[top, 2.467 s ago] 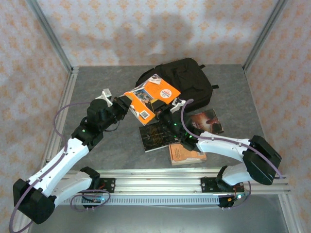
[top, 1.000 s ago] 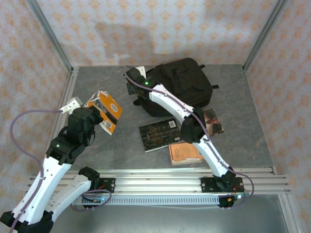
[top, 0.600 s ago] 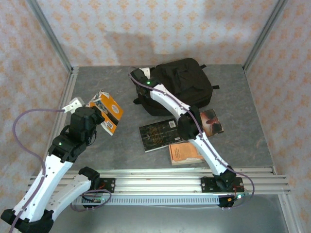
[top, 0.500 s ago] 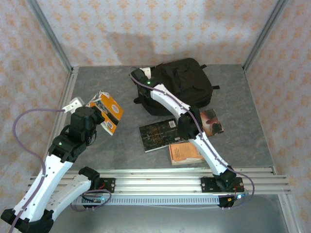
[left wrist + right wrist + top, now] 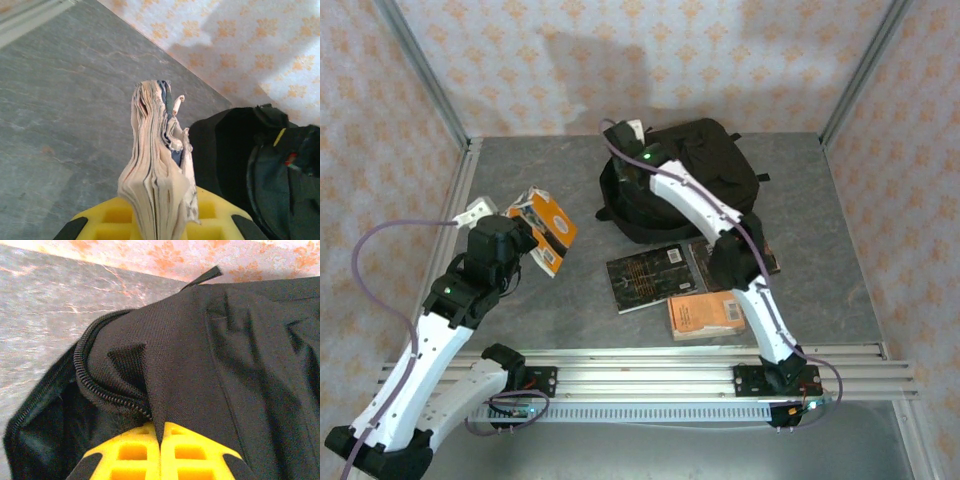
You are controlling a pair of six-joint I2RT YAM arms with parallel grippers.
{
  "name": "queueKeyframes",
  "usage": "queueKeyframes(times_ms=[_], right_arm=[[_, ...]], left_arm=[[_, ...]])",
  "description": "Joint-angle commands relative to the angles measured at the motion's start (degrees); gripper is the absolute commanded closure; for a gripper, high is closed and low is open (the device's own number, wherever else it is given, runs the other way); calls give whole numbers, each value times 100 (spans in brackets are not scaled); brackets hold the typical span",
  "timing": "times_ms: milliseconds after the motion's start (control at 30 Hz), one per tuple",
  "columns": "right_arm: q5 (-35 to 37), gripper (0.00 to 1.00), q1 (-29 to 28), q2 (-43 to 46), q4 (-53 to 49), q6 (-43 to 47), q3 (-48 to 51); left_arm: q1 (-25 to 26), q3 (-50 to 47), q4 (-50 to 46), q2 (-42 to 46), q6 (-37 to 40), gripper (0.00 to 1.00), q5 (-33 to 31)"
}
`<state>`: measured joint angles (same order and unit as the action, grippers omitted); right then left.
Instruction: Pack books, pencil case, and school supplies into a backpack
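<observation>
The left end effector [image 5: 159, 222] is clenched on the orange-and-white book [image 5: 548, 228], holding it tilted above the grey tabletop [image 5: 520, 175] to the left of the backpack [image 5: 705, 175] and not touching it. A white patch near the cover's lower corner looks like a barcode label, but nothing on it can be read. In the left wrist view the book's fanned, worn page edges stand between the yellow pads [image 5: 215, 210], with the backpack's dark open mouth beyond on the right. The right end effector [image 5: 160, 440] is pinched shut on a fold of the backpack's black fabric, right beside the zip [image 5: 82, 372] at the edge of the opening. The backpack lies at the far middle of the tabletop. In front of it lie three more books: a black-covered book [image 5: 645, 277] with pale lettering too small to read, a dark brown book [image 5: 760, 250] partly behind the right arm, and a small orange book [image 5: 705, 313] nearest the arm bases, just beside the black one.
</observation>
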<state>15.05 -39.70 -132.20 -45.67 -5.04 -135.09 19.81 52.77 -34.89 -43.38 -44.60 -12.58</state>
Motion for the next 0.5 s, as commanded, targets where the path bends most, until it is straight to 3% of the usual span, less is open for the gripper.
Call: queueKeyframes(times_ms=[0, 233, 467], right_arm=[[-1379, 100, 160, 832, -101, 25, 156], [-2482, 100, 296, 1490, -370, 86, 588], [-3332, 100, 608, 1842, -201, -345, 1059]], left_arm=[[-39, 376, 809, -153, 59, 100, 731], [-65, 418, 1978, -593, -174, 100, 1951], [-65, 531, 2372, -1093, -754, 100, 2197]])
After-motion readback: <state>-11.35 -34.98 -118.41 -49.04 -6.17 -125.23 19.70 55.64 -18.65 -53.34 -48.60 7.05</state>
